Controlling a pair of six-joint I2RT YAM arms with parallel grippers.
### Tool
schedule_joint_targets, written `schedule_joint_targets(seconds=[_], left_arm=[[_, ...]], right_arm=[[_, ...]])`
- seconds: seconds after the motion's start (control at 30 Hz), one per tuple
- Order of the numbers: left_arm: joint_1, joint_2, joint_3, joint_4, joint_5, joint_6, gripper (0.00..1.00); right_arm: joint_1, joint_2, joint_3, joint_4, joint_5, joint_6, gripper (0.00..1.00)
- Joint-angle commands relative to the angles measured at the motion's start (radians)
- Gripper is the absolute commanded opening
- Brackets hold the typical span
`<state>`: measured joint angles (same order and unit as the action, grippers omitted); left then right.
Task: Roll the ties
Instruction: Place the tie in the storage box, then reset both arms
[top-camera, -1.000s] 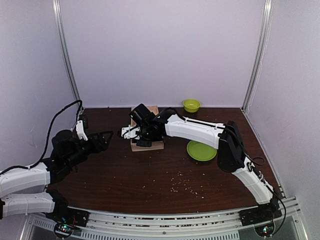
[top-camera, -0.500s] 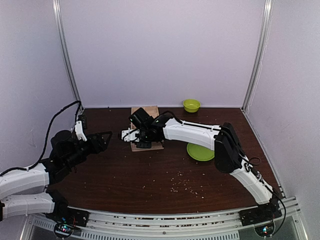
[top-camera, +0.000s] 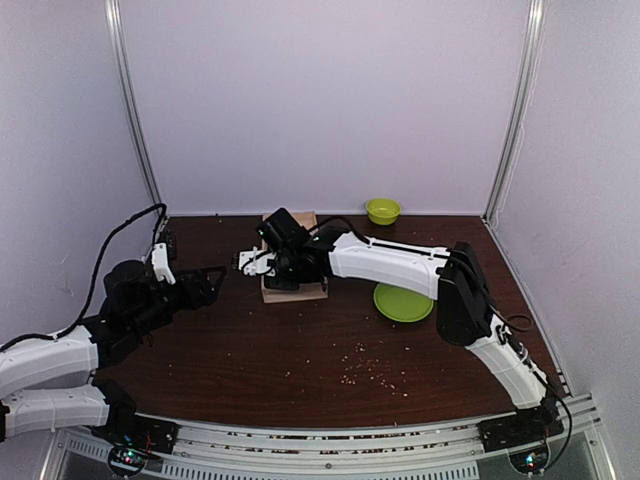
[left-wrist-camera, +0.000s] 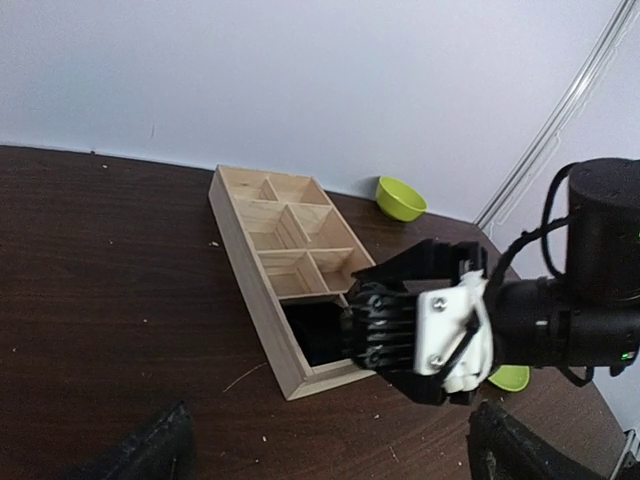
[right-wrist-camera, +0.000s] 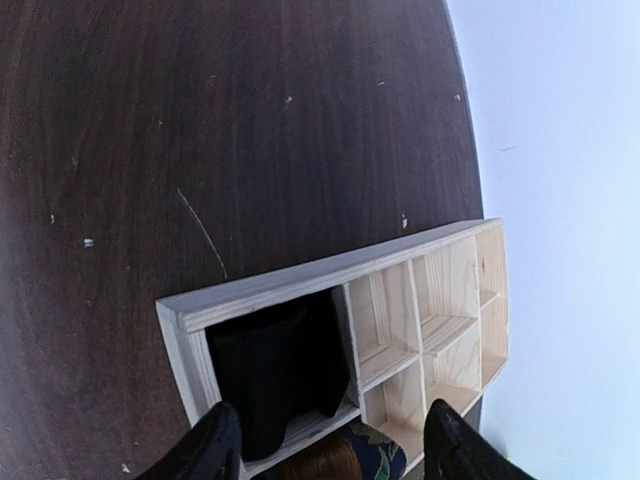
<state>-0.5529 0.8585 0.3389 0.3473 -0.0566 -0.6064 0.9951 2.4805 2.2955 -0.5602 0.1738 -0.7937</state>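
A rolled black tie (right-wrist-camera: 268, 372) stands in the end compartment of the wooden box (right-wrist-camera: 300, 279); the left wrist view shows the same tie (left-wrist-camera: 312, 330) as a dark mass in that compartment. A rolled patterned brown-and-blue tie (right-wrist-camera: 372, 462) lies in the neighbouring compartment. My right gripper (right-wrist-camera: 330, 450) hovers open just above the patterned roll, its fingers apart from it on both sides. In the top view the right gripper (top-camera: 252, 262) hangs over the box's near end. My left gripper (left-wrist-camera: 335, 460) is open and empty, raised over the table to the left of the box.
The box (top-camera: 297, 292) has several empty compartments toward the back wall. A green plate (top-camera: 403, 302) lies right of it under the right arm, and a green bowl (top-camera: 382, 210) stands by the back wall. Crumbs (top-camera: 365, 372) speckle the middle of the table.
My right gripper has gone from shut to open over the box's near end. The left gripper's fingers have spread a little wider; the left arm has stayed in place.
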Motion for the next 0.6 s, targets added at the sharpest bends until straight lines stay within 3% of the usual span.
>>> schedule_joint_targets(seconds=[0.0,0.07,0.23,0.47,0.57], left_arm=[[0.008,0.006,0.074,-0.086,-0.045,0.053,0.98],[0.008,0.013,0.113,-0.158,-0.061,0.072,0.98],[0.010,0.007,0.188,-0.253,-0.082,0.093,0.98],[0.011,0.128,0.441,-0.567,-0.205,0.123,0.98],[0.011,0.220,0.553,-0.651,-0.218,0.138,0.98]], right_arm=[[0.025,-0.145,-0.052,0.095,0.055,0.016,0.80],[0.029,-0.179,-0.084,0.130,0.084,0.030,0.99],[0.033,-0.279,-0.155,0.216,0.141,0.100,1.00],[0.043,-0.580,-0.569,0.625,0.288,0.185,1.00],[0.041,-0.679,-0.632,0.585,0.289,0.252,1.00]])
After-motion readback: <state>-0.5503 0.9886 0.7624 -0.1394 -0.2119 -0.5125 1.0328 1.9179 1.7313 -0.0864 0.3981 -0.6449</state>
